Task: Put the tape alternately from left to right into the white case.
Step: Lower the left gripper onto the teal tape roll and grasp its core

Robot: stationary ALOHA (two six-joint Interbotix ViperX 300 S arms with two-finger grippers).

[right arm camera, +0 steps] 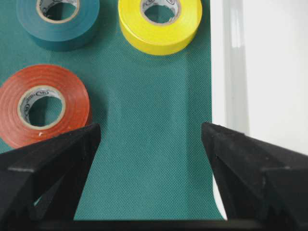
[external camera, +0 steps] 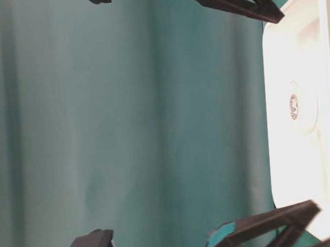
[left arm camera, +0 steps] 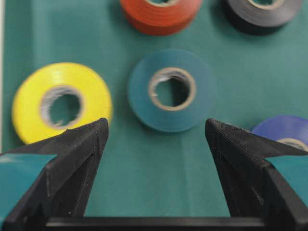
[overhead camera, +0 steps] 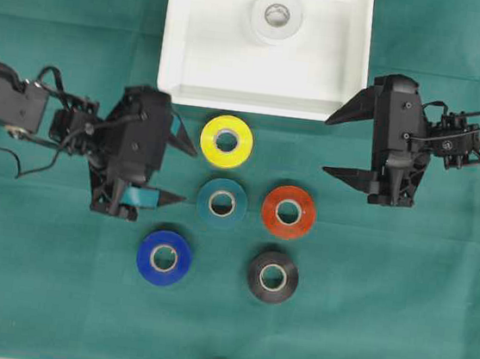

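We are seeing one white roll [overhead camera: 277, 16] already lying flat in the white case [overhead camera: 187, 70], toward its far side. Five rolls are waiting on the green cloth [overhead camera: 53, 297] just in front of the case: yellow roll [overhead camera: 226, 141] nearest the rim, teal roll [overhead camera: 222, 203] and red-orange roll [overhead camera: 288, 211] side by side behind it, blue roll [overhead camera: 164, 258] and black roll [overhead camera: 272, 276] farthest out. All are lying flat with the cores up, apart from one another, so we are judging each can be pinched across its sides.

We are holding the left gripper [overhead camera: 180, 173] spread wide and empty, aimed at the yellow and teal rolls, likely lining up the next pick. The right gripper [overhead camera: 338, 145] is also gaping wide and empty, parked by the case's near right corner, probably standing clear while the left takes its turn.
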